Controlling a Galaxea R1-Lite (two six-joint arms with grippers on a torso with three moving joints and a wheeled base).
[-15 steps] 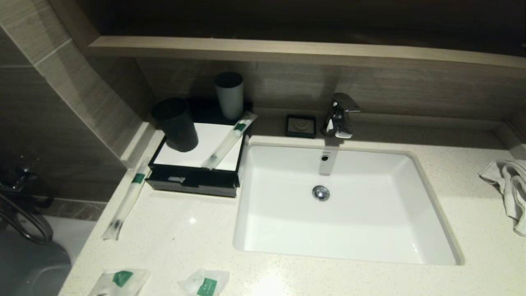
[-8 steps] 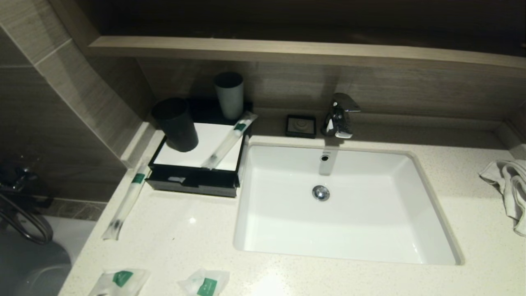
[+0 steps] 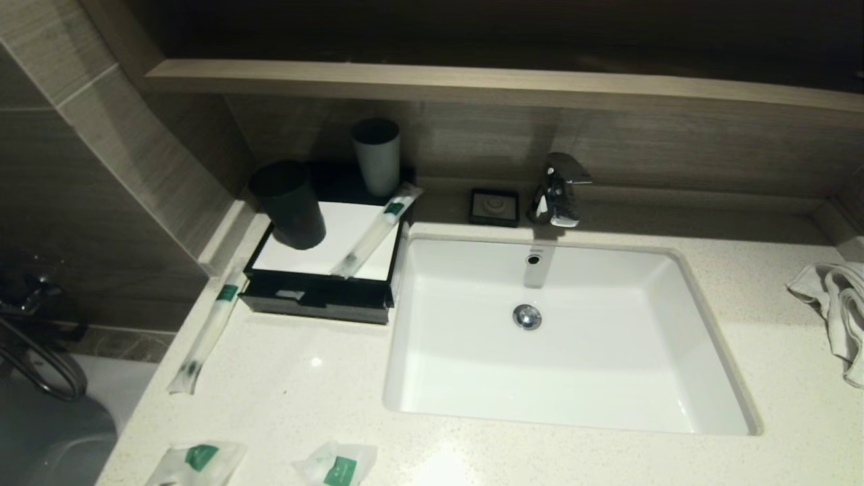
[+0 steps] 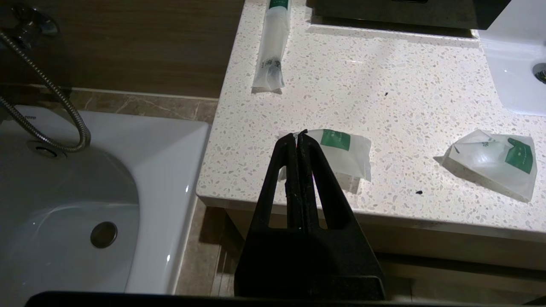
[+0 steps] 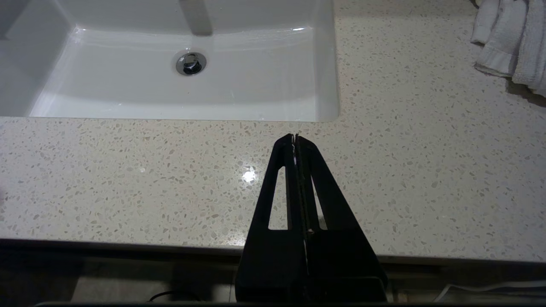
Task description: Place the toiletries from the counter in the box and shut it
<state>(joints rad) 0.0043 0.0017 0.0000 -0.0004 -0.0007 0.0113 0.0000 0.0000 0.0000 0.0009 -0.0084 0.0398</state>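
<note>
Low black rectangular box (image 3: 317, 297) with white top panel sits on speckled cream stone counter (image 3: 304, 385) left of the sink, drawer pulled out a little.
One long thin green-banded packet (image 3: 374, 231) lies across box top; another (image 3: 208, 332) beside it on counter; two clear green-labelled pouches (image 4: 341, 155) (image 4: 495, 164) at front edge; left gripper (image 4: 297, 135) and right gripper (image 5: 294, 137) both closed, empty, parked before counter edge.

— How many long packets do we count?
— Two: one packet (image 3: 375, 231) lying on the box (image 3: 297, 266) at ten o'clock, one long packet (image 3: 209, 329) on the counter (image 3: 304, 398) at nine.
— And pouches?
— Two, down at seven o'clock: a left pouch (image 3: 196, 462) and a right pouch (image 3: 335, 464).
— Cups?
— Two: a black cup (image 3: 289, 204) and a grey cup (image 3: 376, 156), both at eleven.
— The rest?
— We count one sink (image 3: 472, 378), one tap (image 3: 557, 190), one soap dish (image 3: 495, 206), one towel (image 3: 837, 307) at three.
</note>
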